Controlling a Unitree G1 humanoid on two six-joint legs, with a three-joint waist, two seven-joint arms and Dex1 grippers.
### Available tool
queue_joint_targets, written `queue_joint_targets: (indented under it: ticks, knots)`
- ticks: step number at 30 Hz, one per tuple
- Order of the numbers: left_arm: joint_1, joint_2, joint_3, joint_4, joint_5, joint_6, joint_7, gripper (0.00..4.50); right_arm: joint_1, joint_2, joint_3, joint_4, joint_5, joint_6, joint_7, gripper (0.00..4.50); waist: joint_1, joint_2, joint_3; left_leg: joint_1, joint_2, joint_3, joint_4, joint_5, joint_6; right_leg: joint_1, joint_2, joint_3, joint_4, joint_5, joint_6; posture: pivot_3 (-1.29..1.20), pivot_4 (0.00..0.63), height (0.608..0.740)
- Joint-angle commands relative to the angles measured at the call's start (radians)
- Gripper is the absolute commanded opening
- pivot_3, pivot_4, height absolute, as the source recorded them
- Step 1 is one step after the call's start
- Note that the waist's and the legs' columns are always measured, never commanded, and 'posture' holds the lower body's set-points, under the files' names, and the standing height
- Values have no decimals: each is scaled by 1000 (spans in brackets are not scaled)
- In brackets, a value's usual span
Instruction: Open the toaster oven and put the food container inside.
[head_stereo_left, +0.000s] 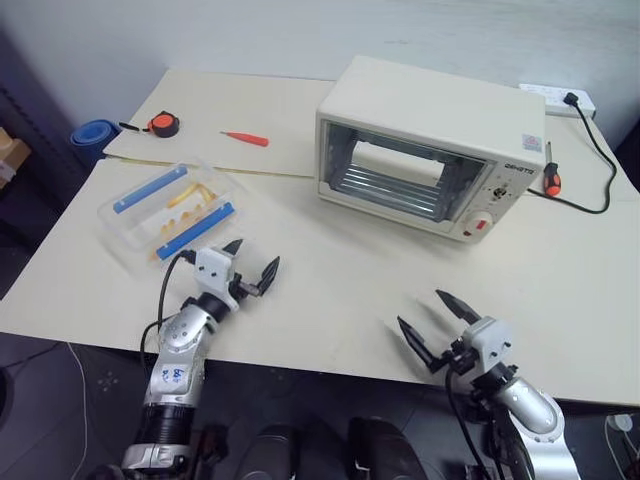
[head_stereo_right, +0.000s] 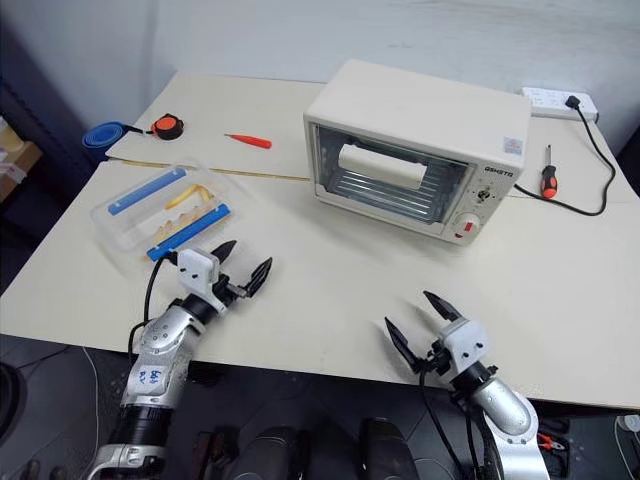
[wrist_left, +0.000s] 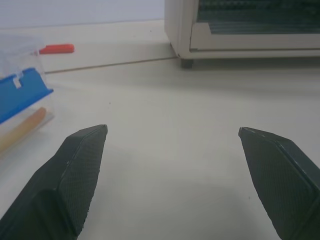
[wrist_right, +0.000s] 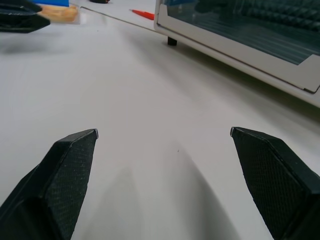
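Table (head_stereo_left: 330, 290) fills most of the frame, cream, bare in the middle. Toaster oven (head_stereo_left: 430, 150) sits upper right of centre, door shut, white bar handle across the upper part of the glass, rack visible behind it, knobs and red button at its right end, black cord trailing off to the right. Likely heavy and rigid enough to stay put, though a hard tug could skid it; best hold looks like that handle, pulled out and down, and the glass is the fragile part. Food container (head_stereo_left: 170, 212) lies left of centre, well apart from the oven, flat on the table, lid clipped by two blue strips, yellow sticks inside. Probably light, stiff but thin clear plastic, slick; I'd grip across the short width or at an end, keep it level. Left gripper (head_stereo_left: 252, 265) is just beside the container's near corner, not touching, jaws spread wide, empty. Right gripper (head_stereo_left: 430, 318) at lower right, jaws also spread wide, empty, oven well ahead. Red screwdriver (head_stereo_left: 246, 138) upper left.
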Motion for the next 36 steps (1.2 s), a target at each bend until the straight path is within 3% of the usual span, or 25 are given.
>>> queue_joint_targets:
  ticks: [1,5,10,16,25,32,36]
  knots:
    - [-2,37,9,-32,-28,10,-53,4500,0,-21,-10,-59,55,14,24,4489,-2,0,0,0,0,0,0,0,0,0,0,0,0,0,0,0,150,740]
    - [41,119,68,-162,-216,143,-206,4500,-81,-60,-25,-139,143,143,28,4489,-24,0,0,0,1,0,0,1,-1,0,1,0,1,0,0,0,150,740]
    - [81,298,141,-292,-421,320,-409,4500,-269,-127,-58,-189,267,371,3,4489,-26,0,0,1,2,-2,0,1,-2,0,1,-1,1,-1,-2,0,150,740]
    - [29,465,233,-341,-618,539,-518,4500,-568,-149,-58,-82,299,565,-43,4489,-25,1,1,-2,2,-4,1,1,-2,0,0,-3,0,-1,-3,0,150,740]
    - [55,452,234,-417,-635,606,-477,4500,-751,-125,-8,27,274,596,9,4489,-26,1,1,-3,1,-4,0,1,-2,0,0,-4,2,-2,-3,0,150,740]
    - [0,443,244,-394,-630,644,-420,4500,-612,-187,71,-92,222,455,222,4489,-25,1,1,-3,1,-4,0,1,-2,-1,1,-4,1,-2,-3,0,150,740]
    - [-147,418,190,-269,-568,634,-391,3561,-532,-232,114,-95,135,358,281,4500,-23,1,1,-2,1,-4,1,1,-2,-1,1,-3,1,-2,-3,0,150,740]
